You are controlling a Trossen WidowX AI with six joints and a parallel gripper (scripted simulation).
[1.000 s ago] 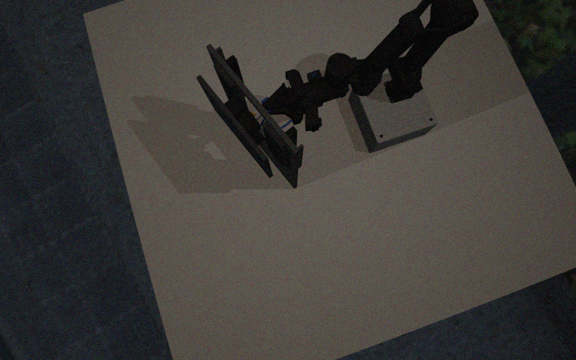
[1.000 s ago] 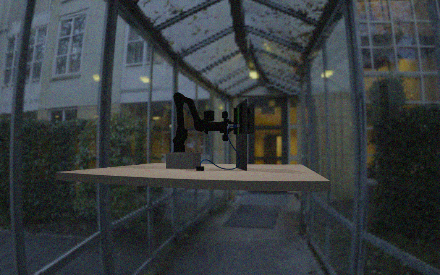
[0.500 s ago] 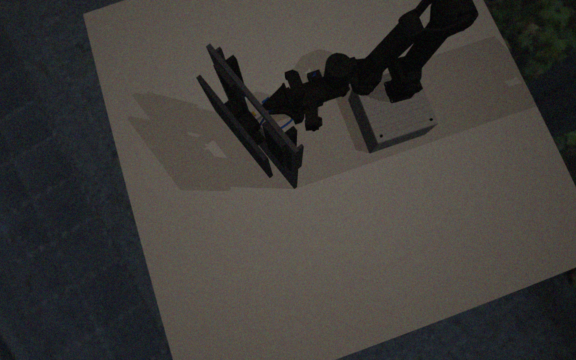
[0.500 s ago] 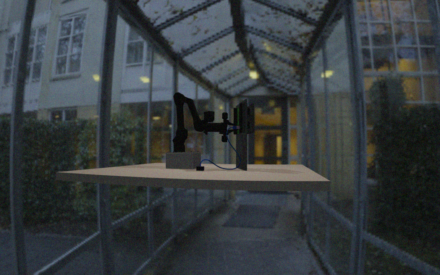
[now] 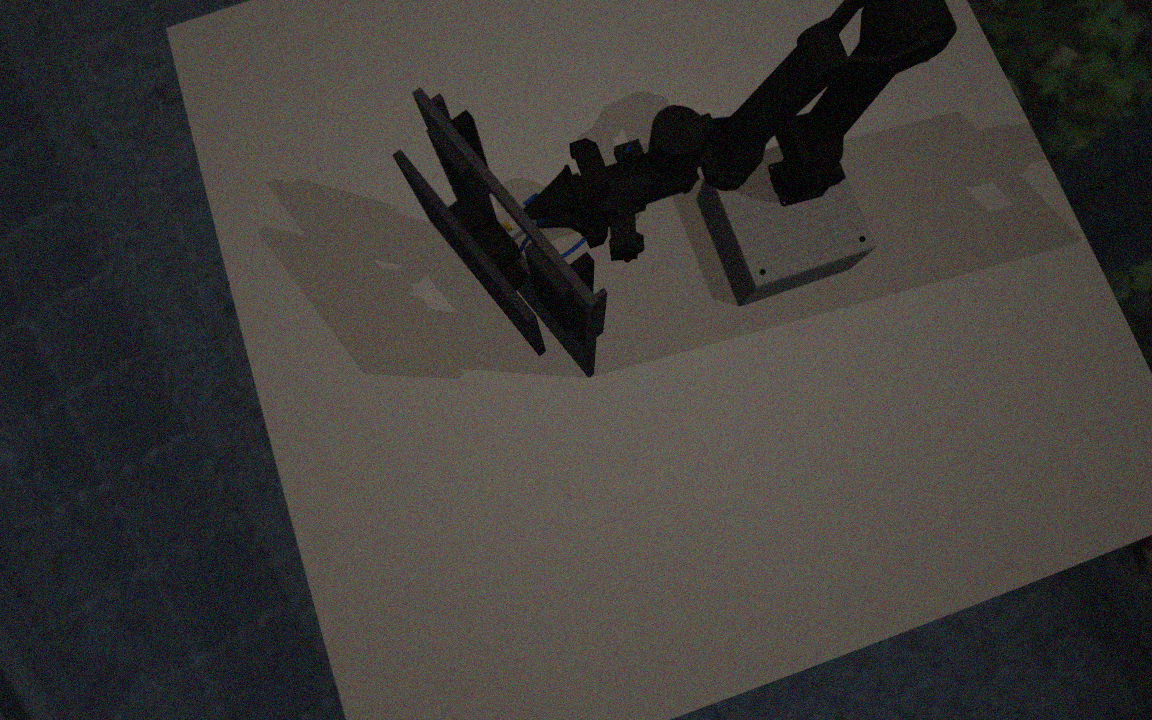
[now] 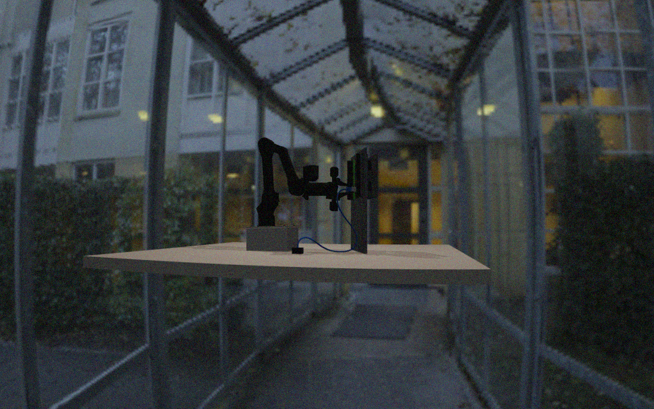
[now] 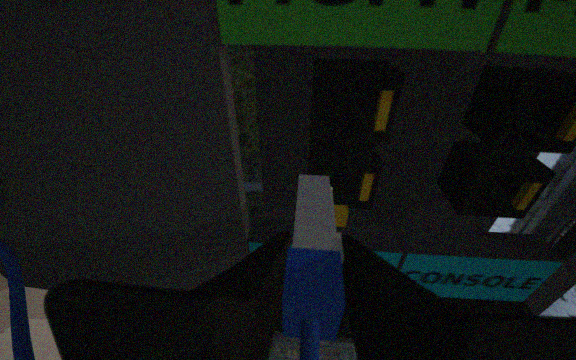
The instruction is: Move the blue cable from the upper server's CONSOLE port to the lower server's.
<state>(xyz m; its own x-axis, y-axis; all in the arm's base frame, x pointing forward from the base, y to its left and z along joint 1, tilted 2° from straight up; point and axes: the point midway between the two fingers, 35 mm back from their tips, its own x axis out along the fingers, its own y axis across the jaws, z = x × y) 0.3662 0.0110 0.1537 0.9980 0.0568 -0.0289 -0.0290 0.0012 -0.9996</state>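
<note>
Your server rack point(image 5: 508, 213) point(image 6: 359, 224) is the landmark. In front of it, your gripper point(image 5: 537, 213) point(image 6: 344, 187) point(image 7: 314, 242) pinches the blue plug point(image 7: 314, 290), whose pale nose looks out of any port. Extraction seems done; seating it in the lower CONSOLE port, then release, remain.

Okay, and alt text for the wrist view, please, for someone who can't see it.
The gripper is shut on a blue plug whose pale tip points at dark ports with yellow marks. A green label strip runs above the ports and a teal one reading CONSOLE below.
</note>
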